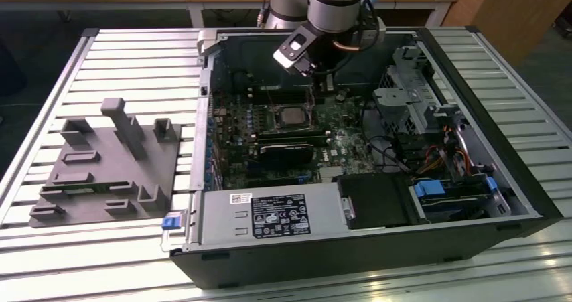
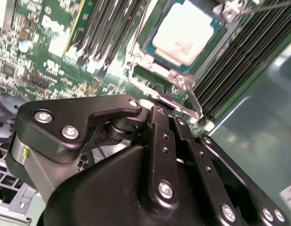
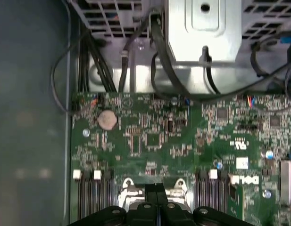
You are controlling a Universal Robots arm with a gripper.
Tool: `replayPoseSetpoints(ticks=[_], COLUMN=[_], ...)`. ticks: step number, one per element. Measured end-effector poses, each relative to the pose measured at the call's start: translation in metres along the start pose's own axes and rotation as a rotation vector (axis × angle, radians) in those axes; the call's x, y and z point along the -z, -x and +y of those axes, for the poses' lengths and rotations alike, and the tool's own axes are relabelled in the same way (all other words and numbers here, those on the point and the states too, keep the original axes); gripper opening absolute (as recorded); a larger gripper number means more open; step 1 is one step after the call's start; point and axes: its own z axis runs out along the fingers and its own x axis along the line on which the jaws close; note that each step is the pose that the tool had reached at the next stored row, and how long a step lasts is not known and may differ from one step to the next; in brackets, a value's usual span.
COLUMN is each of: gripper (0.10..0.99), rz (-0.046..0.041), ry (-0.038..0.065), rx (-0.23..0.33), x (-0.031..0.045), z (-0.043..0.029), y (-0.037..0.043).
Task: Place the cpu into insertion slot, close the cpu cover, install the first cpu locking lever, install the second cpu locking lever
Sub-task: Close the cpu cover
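CPU (image 2: 183, 33) sits flat in insertion slot (image 2: 152, 66), silvery top exposed, per second wrist view. Gripper (image 2: 164, 104): we find fingers pressed together, no gap, tips at slot's edge beside a metal tab (image 2: 193, 107). We cannot tell if anything is pinched. Arm reaches into open PC case (image 1: 358, 262).

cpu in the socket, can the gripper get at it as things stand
Probably yes: the gripper hangs close beside the cpu, whose silvery top lies exposed, though the raised cpu cover stands between them.

Silvery square cpu (image 2: 185, 33) lies flat in slot (image 2: 150, 63); grey cover (image 2: 192, 103) tilted up at slot edge.
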Motion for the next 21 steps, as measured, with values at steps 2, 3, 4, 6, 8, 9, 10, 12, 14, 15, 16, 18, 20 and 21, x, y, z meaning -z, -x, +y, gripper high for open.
replayPoseSetpoints(ticks=[2,3,4,6,8,9,10,12,14,15,16,18,20,21], gripper=[0.106,0.106,0.106,0.106,0.106,0.106,0.106,0.106,0.106,0.106,0.106,0.106,0.106,0.106], rz=[0.0001,0.0002,0.0001,0.0001,-0.0001,-0.0001,0.0002,0.0001,0.0002,0.0001,0.0001,0.0,0.0,0.0], ry=[0.0,0.0,0.0,0.0,0.0,0.0,0.0,0.0,0.0,0.0,0.0,0.0,0.0,0.0], rx=[0.0,0.0,0.0,0.0,0.0,0.0,0.0,0.0,0.0,0.0,0.0,0.0,0.0,0.0], x=[0.0,0.0,0.0001,0.0001,0.0002,0.0001,-0.0001,-0.0005,-0.0014,-0.0019,-0.0024,-0.0034,-0.0045,-0.0051], z=[-0.004,-0.0058,-0.0072,-0.009,-0.0117,-0.0132,-0.015,-0.0191,-0.023,-0.0246,-0.0263,-0.0298,-0.0336,-0.0356], y=[0.0,0.0,0.0001,0.0001,0.0001,0.0001,0.0001,0.0001,0.0002,0.0002,0.0003,0.0005,0.0008,0.0009])
